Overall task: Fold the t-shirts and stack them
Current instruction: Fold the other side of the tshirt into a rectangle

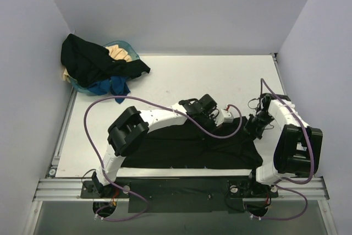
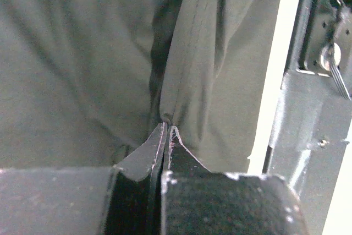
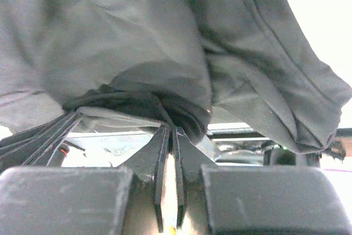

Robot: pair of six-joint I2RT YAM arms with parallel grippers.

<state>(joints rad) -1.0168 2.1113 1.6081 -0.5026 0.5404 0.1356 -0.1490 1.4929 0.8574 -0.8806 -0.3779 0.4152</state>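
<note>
Black t-shirt (image 1: 176, 155) lies lengthwise left-right (left jaws and right jaws pinch it).

2 blk t-shirts (image 1: 176, 147) (image 1: 88, 59); 1 cream t-shirt (image 1: 118, 53); 1 blue t-shirt (image 1: 110, 86); 1 teal basket (image 1: 124, 43); 2 robot arms (image 1: 159, 118) (image 1: 286, 119)

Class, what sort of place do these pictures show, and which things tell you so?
Probably a robot lab work cell: a white table boxed in by plain walls, a left arm and right arm mounted on a metal rail at its near edge, and a black t-shirt spread between them.
</note>
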